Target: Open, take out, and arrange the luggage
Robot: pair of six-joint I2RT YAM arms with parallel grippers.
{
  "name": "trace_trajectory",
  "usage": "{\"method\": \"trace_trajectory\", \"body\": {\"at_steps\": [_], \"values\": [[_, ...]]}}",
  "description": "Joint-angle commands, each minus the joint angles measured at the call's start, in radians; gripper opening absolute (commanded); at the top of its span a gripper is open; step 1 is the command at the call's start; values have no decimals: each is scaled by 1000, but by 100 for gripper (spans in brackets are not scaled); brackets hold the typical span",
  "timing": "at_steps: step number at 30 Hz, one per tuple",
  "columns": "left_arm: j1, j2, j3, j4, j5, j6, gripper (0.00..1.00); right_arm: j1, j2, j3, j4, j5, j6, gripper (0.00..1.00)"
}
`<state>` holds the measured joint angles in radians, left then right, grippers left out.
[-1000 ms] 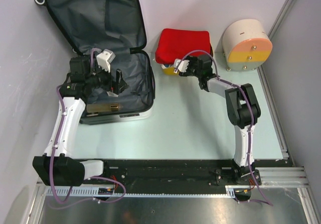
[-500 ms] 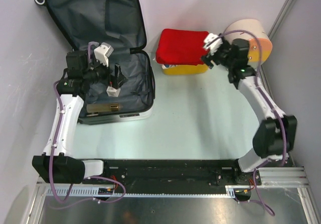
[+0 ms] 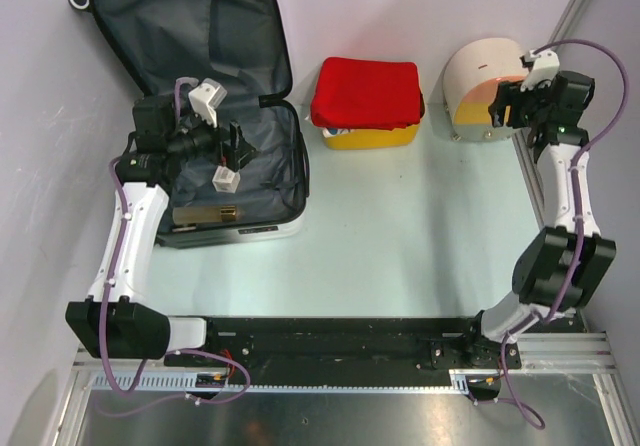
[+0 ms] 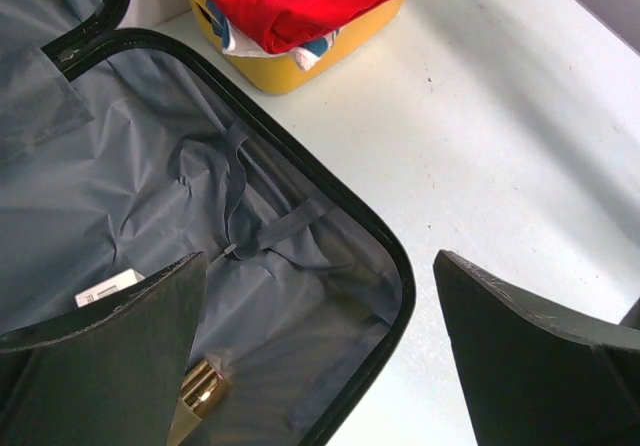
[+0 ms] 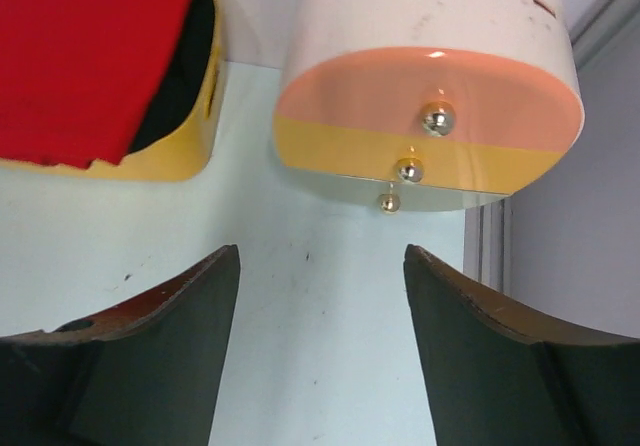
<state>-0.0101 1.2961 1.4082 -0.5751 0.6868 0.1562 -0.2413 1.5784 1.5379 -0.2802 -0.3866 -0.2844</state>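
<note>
The luggage (image 3: 272, 161) lies open at the back left, its lid (image 3: 190, 26) leaning on the wall and its dark grey lining (image 4: 270, 296) showing. A strap (image 4: 235, 196) crosses the lining, and a gold-coloured item (image 4: 200, 391) and a small white box (image 4: 105, 288) lie inside. My left gripper (image 3: 235, 154) hovers open over the lower half near its right rim, holding nothing (image 4: 320, 266). My right gripper (image 3: 503, 106) is open and empty at the back right, facing the round drawer box (image 5: 430, 96); its own view shows only bare table between its fingers (image 5: 322, 251).
A yellow basket (image 3: 370, 136) with a red cloth (image 3: 365, 91) on top stands between the luggage and the cream-and-orange drawer box (image 3: 480, 81). The box has three metal knobs (image 5: 410, 169). A metal frame rail (image 3: 545, 216) runs along the table's right edge.
My right arm has swung from the yellow basket to the right, over to the drawer box. The left gripper has stayed over the luggage, shifting only slightly.
</note>
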Motion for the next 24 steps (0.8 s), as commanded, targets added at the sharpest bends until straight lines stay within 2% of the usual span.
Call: {"method": "trace_trajectory", "body": {"at_steps": [1, 5, 16, 24], "values": [[7, 14, 44, 46, 0, -43, 100, -35, 124, 137, 12, 14, 116, 70], [7, 31, 51, 44, -13, -27, 100, -64, 267, 231, 36, 6, 166, 65], [7, 83, 86, 46, -47, -24, 100, -66, 472, 418, 98, 5, 183, 57], [7, 97, 95, 44, -58, -24, 100, -64, 545, 499, 76, -18, 208, 39]]}}
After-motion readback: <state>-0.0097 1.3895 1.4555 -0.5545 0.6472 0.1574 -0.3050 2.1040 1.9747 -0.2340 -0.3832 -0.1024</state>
